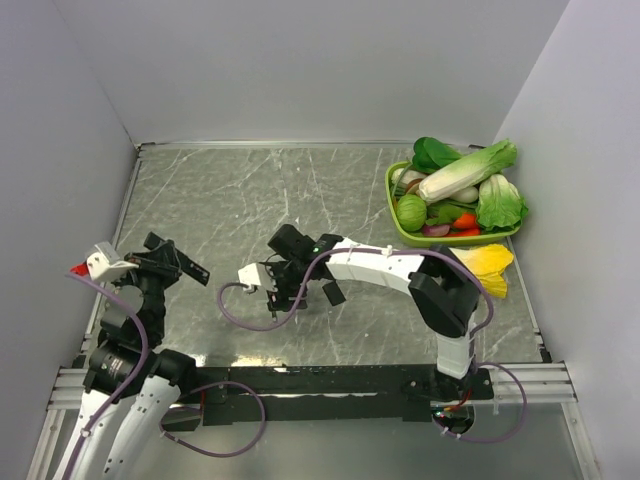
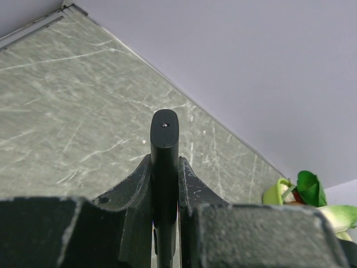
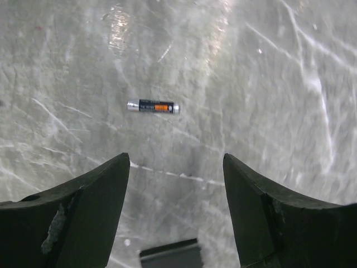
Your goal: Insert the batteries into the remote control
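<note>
the remote control (image 2: 164,142) is pinched edge-on between the fingers of the left gripper (image 2: 165,181), which are pressed against its sides, and it is held off the marble-patterned table (image 2: 67,111) with its rounded end sticking out past the fingertips. the right gripper (image 3: 175,167) is spread wide above the middle of the table with nothing between its fingers. one battery (image 3: 153,106) is seen lying flat on the table beyond the fingertips and apart from them, a small flat black cover piece (image 3: 170,255) lies under the gap, and a green basket (image 1: 392,200) of toy vegetables is set at the far right.
</note>
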Robot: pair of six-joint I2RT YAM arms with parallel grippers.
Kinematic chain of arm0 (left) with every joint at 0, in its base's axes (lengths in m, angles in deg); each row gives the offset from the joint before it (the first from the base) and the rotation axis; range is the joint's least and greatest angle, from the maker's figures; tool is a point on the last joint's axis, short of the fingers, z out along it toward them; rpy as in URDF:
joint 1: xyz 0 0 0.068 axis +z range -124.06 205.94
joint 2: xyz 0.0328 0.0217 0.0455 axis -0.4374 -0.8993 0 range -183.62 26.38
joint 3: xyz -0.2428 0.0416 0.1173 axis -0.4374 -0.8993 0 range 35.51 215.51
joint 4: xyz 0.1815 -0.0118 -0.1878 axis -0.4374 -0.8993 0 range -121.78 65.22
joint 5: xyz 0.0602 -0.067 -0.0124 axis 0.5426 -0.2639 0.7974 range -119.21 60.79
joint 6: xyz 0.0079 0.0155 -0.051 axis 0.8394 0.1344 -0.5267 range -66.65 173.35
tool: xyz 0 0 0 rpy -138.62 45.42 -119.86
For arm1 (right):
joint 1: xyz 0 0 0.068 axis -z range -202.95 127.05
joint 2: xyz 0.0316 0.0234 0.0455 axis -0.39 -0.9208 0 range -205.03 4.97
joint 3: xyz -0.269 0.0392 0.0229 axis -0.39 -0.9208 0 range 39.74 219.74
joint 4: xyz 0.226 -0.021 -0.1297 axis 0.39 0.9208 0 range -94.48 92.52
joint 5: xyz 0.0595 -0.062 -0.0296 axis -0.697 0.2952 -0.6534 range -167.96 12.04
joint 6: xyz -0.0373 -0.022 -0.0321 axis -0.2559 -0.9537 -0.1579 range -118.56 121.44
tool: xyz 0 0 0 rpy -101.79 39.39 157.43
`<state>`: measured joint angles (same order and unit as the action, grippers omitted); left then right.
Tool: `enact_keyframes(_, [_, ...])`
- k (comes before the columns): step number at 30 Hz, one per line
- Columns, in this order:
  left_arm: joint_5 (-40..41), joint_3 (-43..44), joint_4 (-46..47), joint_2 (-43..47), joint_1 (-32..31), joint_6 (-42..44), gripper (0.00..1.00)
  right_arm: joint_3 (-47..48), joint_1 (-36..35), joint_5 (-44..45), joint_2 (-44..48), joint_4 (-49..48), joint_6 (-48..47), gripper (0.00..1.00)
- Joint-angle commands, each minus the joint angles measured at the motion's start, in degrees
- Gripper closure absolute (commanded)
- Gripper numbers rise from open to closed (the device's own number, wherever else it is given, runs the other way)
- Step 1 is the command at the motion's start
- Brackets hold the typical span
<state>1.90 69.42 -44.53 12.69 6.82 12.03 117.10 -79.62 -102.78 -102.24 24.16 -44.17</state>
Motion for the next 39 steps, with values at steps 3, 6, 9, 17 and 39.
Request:
enact_keyframes(3, [1.9,1.9,-5.6,1.9,0.0,0.8,0.98,6.6,-1.5,-4.6,-4.5,4.3,-12.2,0.26])
enact_keyframes(6, [1.5,2.1,-6.7,1.8,0.0,0.4,0.98,9.5,-2.1,-5.5,-7.0,7.4,-13.9,0.28])
enact_keyframes(9, [1.1,2.0,-6.7,1.6,0.0,0.1,0.98,11.7,-2.8,-5.5,-9.2,9.7,-15.5,0.31])
enact_keyframes(17, [0.6,1.9,-6.0,0.8,0.0,0.5,0.98,14.4,-4.2,-5.5,-12.7,13.4,-17.6,0.39])
enact_keyframes(39, [-1.1,0.5,-5.6,0.0,0.0,-0.3,0.99,11.2,-5.7,-3.7,-15.5,10.4,-15.6,0.63])
